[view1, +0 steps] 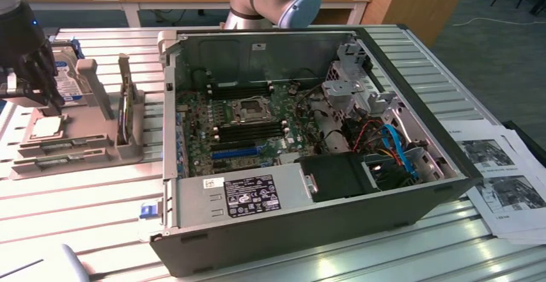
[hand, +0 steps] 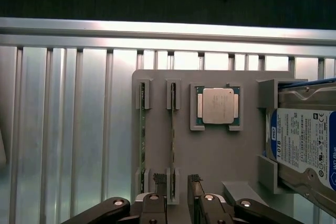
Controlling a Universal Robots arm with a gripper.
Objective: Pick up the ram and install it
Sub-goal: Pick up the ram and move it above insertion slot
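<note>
Hovering partly open, the pincer (hand: 177, 179) brackets one end of the thin green circuit-board ram stick (hand: 172, 140), standing edgewise in the grey plastic holder tray (hand: 210, 156); long axis runs square to the closing line.

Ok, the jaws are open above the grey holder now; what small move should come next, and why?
Probably a straight descent. The open jaws stand on either side of one ram stick, which stands on edge in the grey holder, and do not seem to touch it yet. Lowering would bring them around it.
</note>
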